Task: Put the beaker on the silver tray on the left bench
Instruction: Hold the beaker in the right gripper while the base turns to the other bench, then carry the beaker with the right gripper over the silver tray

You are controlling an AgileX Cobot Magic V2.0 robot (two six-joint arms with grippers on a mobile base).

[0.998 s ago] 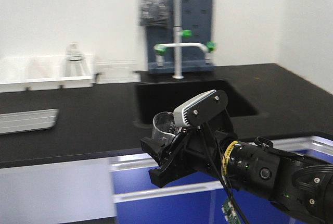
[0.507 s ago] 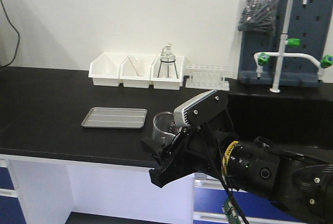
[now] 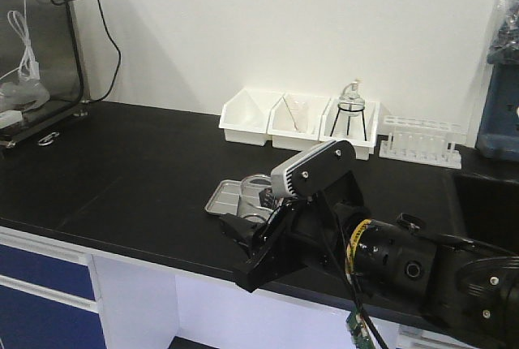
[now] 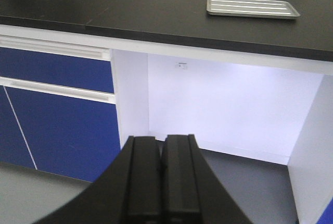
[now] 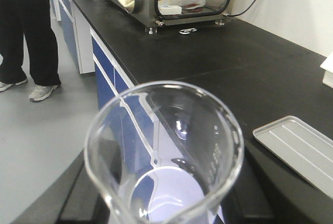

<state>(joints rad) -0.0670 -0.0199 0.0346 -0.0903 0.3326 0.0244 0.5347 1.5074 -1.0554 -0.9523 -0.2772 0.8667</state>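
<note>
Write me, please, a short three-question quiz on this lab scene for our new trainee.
1. True or false: the beaker rests on the silver tray.
2. The left gripper is: A open, B shut, C clamped on a bin.
3. How many white bins stand in a row behind the tray?
Key: 1 false, the right gripper holds it; 2 B; 3 three.

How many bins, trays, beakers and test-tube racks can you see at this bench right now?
white bins: 3
silver tray: 1
beaker: 1
test-tube rack: 1
Total: 6
</note>
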